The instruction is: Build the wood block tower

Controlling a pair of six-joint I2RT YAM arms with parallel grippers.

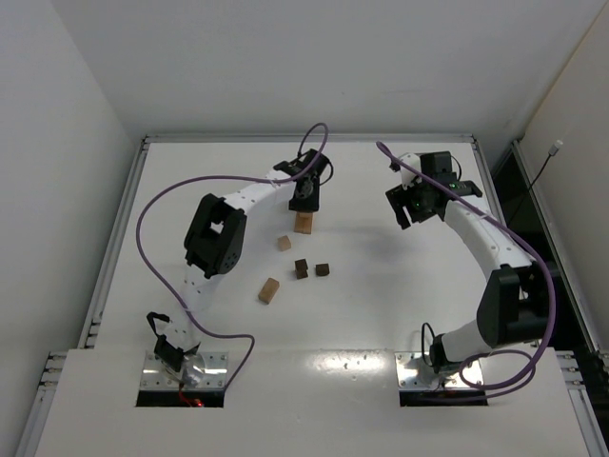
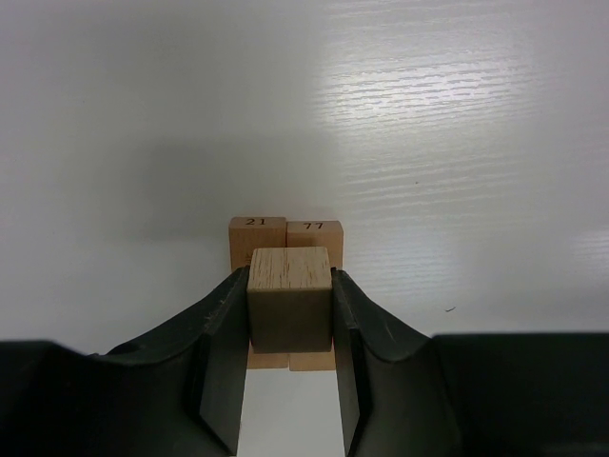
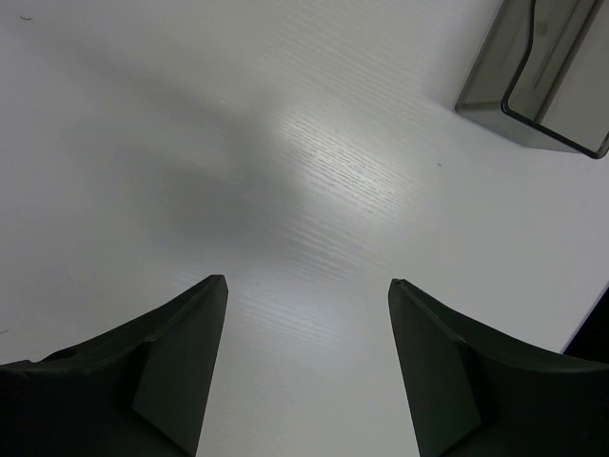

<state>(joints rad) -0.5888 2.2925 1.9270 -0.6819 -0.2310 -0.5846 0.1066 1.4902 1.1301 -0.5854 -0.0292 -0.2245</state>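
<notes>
My left gripper (image 1: 304, 197) (image 2: 289, 278) is shut on a light tan wooden cube (image 2: 289, 303). It holds the cube right over two tan blocks (image 2: 285, 232) that lie side by side, marked 21 and 77. These form the base of the wood block tower (image 1: 304, 225). I cannot tell whether the cube rests on them. Loose blocks lie nearer the arms: a tan cube (image 1: 284, 243), two dark brown cubes (image 1: 301, 268) (image 1: 323, 269) and a longer tan block (image 1: 269, 290). My right gripper (image 1: 417, 206) (image 3: 309, 282) is open and empty over bare table.
A dark translucent plastic tray (image 3: 538, 76) shows at the top right of the right wrist view. The white table (image 1: 381, 305) has a raised rim at its far and side edges. The left arm's purple cable (image 1: 190, 186) loops over the left half.
</notes>
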